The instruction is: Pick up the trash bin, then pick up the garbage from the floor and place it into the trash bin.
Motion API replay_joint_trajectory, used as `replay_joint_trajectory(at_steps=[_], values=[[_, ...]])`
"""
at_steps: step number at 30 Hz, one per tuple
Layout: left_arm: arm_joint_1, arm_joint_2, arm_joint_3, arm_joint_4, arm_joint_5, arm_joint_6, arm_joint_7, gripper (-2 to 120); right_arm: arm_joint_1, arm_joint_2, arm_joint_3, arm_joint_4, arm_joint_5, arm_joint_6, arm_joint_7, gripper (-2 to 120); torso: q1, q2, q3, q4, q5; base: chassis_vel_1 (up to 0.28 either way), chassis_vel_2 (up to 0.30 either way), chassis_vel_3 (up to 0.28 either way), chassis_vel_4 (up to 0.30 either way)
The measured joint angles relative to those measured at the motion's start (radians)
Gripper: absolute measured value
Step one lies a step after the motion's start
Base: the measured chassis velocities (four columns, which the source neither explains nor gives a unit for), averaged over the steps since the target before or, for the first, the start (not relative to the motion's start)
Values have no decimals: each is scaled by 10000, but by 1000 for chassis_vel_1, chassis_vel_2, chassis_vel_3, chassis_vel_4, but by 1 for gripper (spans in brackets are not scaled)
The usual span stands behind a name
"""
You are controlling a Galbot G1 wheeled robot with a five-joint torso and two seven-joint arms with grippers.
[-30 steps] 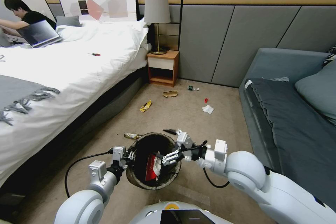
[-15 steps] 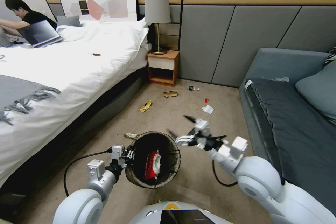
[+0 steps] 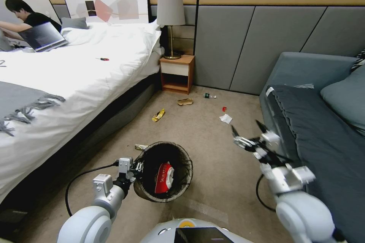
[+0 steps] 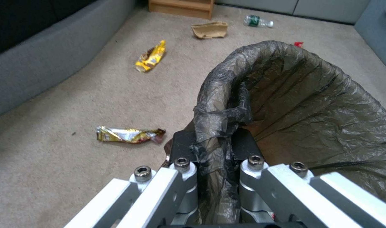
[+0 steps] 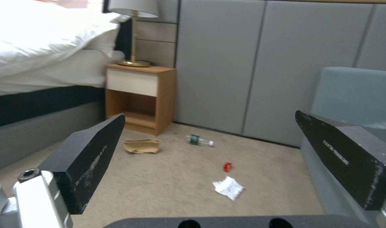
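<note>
The bed point(image 3: 68, 83) stands to the left of the trash bin point(image 3: 164, 176), and the sofa point(image 3: 319, 129) to its right. The bin is lifted off the carpet, its dark liner pinched at the near-left rim by the left gripper point(image 3: 134, 167), whose fingers are clamped tight on it. A red-and-white wrapper point(image 3: 164, 177) lies inside the bin. The right gripper point(image 3: 249, 133) hangs to the right of the bin beside the sofa, fingers spread wide and empty. Beyond the bin lie a gold wrapper point(image 3: 158, 114), a brown cardboard scrap point(image 3: 185, 101), a white paper scrap point(image 3: 226, 118), a small bottle point(image 3: 209, 95) and a red bit point(image 3: 224, 109). Another gold wrapper point(image 4: 129, 134) lies just left of the bin.
</note>
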Motion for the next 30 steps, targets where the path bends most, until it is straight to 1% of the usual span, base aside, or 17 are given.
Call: replay_joint_trajectory(at_steps=[2,4,5,6,8,13,18,23,30], values=[[-7,-29,0,0,228,-53,109,7,-315,526,-60,135,-429,214,12,100,0,0,0,-2,-6,0,0,0,0],[-16,-30,-1,0,255,-58,122,7,-353,580,-65,141,-475,222,12,100,0,0,0,-2,-5,0,0,0,0],[-43,-29,2,0,325,-68,153,7,-529,839,-77,154,-686,290,11,100,0,0,0,-3,0,0,0,0,0],[-62,-45,18,0,391,-70,181,7,-629,976,-78,158,-814,390,12,100,0,0,0,-2,-3,0,0,0,0],[-69,-58,39,0,464,-78,221,7,-727,1072,-85,159,-906,498,34,100,0,0,-1,-3,-1,0,0,0,0],[-112,-56,94,0,602,-99,330,7,-1041,1088,-258,164,-997,708,401,100,0,0,0,-1,-1,0,0,0,0],[-162,-80,115,0,608,-101,340,7,-1241,1347,-430,168,-1123,856,487,100,0,0,0,-1,-1,0,0,0,0],[-116,-52,125,0,608,-101,340,7,-1427,1326,-436,172,-1128,1077,547,100,0,0,0,-1,-1,0,0,0,0],[-66,-57,145,0,627,-100,339,7,-1459,1327,-532,179,-1184,1148,578,100,0,0,1,-1,-1,-46,-43,-44,-47]])
